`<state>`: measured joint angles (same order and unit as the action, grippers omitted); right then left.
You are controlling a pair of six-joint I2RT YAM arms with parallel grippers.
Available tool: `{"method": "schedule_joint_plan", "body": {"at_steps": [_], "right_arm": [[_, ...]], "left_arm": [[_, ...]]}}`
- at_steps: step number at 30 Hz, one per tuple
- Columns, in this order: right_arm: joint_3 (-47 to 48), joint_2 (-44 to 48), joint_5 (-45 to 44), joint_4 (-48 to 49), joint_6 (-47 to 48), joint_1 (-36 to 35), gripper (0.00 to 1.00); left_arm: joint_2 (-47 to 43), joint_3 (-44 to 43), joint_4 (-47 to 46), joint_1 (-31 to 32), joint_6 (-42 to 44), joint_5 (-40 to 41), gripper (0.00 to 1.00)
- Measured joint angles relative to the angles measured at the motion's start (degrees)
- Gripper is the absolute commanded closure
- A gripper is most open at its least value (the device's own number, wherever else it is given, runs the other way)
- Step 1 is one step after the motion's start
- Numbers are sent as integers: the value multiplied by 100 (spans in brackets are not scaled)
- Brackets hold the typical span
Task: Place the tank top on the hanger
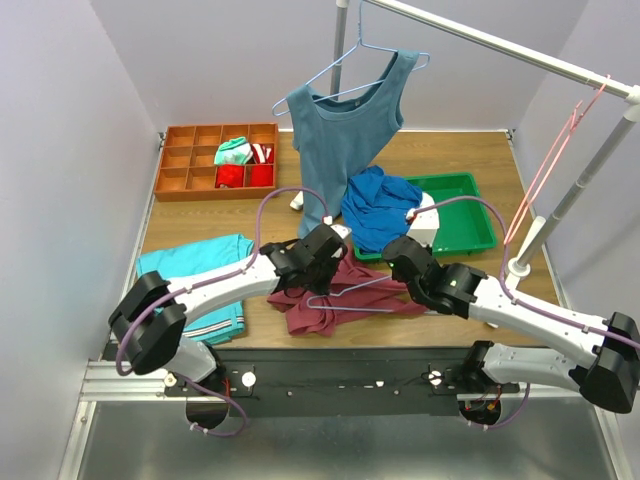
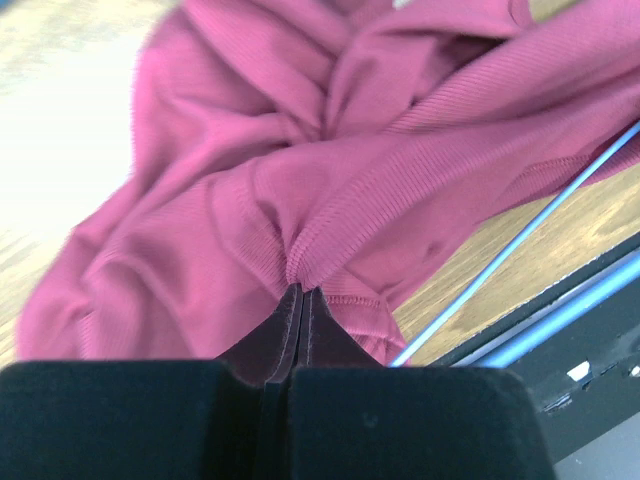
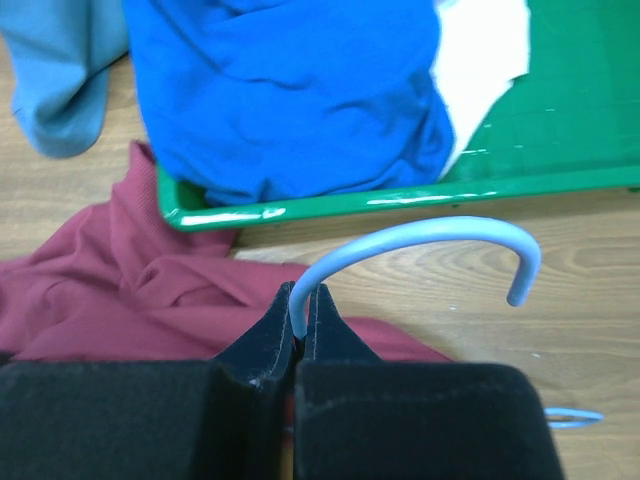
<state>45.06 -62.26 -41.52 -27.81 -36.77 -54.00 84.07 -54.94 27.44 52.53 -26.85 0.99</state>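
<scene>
The left gripper (image 2: 300,295) is pinched tight on a fold of the top (image 2: 400,150). The red cloth bunches up right at its fingertips and spreads out in front of it, in a crumpled heap on the table (image 2: 60,130). I cannot tell if the fold is a strap, the neck or the bottom edge.

The right gripper (image 3: 303,305) is squeezed shut on the hanger (image 3: 430,232), just where the hook starts. The hook curls up and off to the right of its fingers. A green tray (image 3: 560,180) with a blue cloth (image 3: 290,90) in it sits just past the hook.

From above, the hanger lies flat over the top. Its long side runs from the right gripper across toward the left gripper, so its far tip points at the left one. One thin blue side of the hanger passes just to the right of the left gripper's fingers, close to the pinched fold.

So each gripper has its own thing, and the two things lie one on the other. I think the next move turns on that far tip — it has to slide along its long side into an opening of the top. The left gripper is nearer to that spot, so it should lift the cloth open there.
</scene>
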Motion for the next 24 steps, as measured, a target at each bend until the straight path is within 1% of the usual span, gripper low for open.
{"method": "schedule_joint_plan", "body": {"at_steps": [11,18,24], "right_arm": [[496,-177,-973,-758,-459,0,99],[793,-452,-1263,-1016,-651,0,99],[1091,-564,-1355,-1073,-601,0,99]], "left_arm": [[-938,-76,614,0,-37,605,100],[-1362,-155,1154,4,-11,710,100],[-1587,-369,1521,4,105,798,100]]}}
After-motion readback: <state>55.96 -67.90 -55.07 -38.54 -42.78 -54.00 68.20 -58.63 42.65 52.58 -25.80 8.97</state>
